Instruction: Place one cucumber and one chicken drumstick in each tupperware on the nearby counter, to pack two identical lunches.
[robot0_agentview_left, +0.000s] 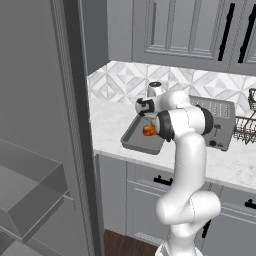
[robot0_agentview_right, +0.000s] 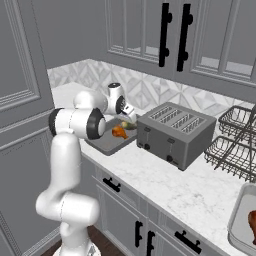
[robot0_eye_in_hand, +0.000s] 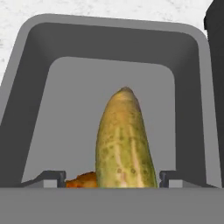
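Note:
A shallow grey tupperware (robot0_agentview_left: 131, 140) (robot0_agentview_right: 102, 144) (robot0_eye_in_hand: 39, 100) lies on the white counter (robot0_agentview_left: 107, 125) (robot0_agentview_right: 175, 185), left of the toaster. Inside it lie a yellow-green cucumber (robot0_eye_in_hand: 126, 140) (robot0_agentview_right: 129, 125) and an orange-brown chicken drumstick (robot0_agentview_left: 148, 130) (robot0_agentview_right: 119, 132) (robot0_eye_in_hand: 83, 180). My gripper (robot0_eye_in_hand: 112, 177) (robot0_agentview_right: 130, 116) hovers just over the tray and stands open, its tips straddling the cucumber with a gap on the left side. A second tupperware (robot0_agentview_right: 239, 220) sits at the counter's far right with a drumstick (robot0_agentview_right: 252, 222) in it.
A boxy grey toaster (robot0_agentview_left: 217, 122) (robot0_agentview_right: 175, 131) stands right beside the tray. A wire dish rack (robot0_agentview_left: 247, 125) (robot0_agentview_right: 235, 142) is further right. A tall grey cabinet wall (robot0_agentview_left: 45, 125) rises on the left; upper cabinets (robot0_agentview_right: 165, 35) hang above.

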